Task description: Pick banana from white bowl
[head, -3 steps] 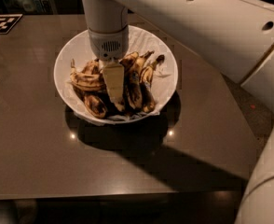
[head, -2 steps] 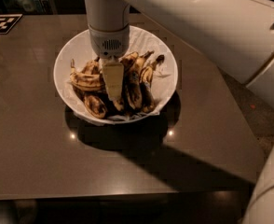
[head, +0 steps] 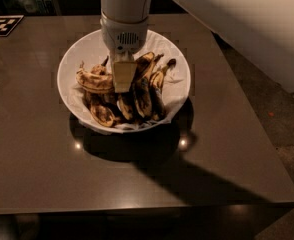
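The white bowl (head: 179,91) stands on the dark table, lined with crumpled white paper and filled with several overripe bananas. The banana (head: 93,81), dull yellow with brown streaks, lies curved at the left of the pile. Shorter, darker bananas (head: 143,97) lie in the middle and to the right. My gripper (head: 123,78) points straight down from the white wrist, right over the middle of the pile. Its tip is at the right end of the banana, among the fruit. I cannot tell whether it holds anything.
The brown table (head: 47,174) has its front edge near the bottom and its right edge near the floor (head: 282,114). A black-and-white marker tag (head: 2,25) lies at the far left corner. My white arm (head: 237,29) crosses the upper right.
The wrist and gripper have risen slightly over the bowl and the arm has swung a little. The left banana has shifted slightly; the other bananas look unmoved.
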Tool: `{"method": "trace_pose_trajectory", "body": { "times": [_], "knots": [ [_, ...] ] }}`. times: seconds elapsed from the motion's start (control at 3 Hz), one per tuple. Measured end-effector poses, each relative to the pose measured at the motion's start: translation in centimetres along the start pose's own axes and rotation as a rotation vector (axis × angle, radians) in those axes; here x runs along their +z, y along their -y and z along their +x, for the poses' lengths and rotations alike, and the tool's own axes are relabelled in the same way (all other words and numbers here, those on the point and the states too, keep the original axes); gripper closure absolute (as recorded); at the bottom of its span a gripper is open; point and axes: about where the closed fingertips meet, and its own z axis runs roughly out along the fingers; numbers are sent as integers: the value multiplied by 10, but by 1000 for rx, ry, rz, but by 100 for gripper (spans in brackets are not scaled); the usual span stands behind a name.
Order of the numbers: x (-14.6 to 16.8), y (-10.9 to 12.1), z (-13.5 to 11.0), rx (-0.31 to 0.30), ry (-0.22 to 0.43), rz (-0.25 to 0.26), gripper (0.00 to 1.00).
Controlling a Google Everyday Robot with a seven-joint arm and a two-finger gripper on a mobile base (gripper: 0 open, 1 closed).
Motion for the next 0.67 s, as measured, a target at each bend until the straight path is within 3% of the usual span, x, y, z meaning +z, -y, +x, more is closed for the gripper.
{"method": "trace_pose_trajectory", "body": {
  "times": [0.67],
  "knots": [
    [-24,-16,-6,-16,34,29,100]
  ]
}}
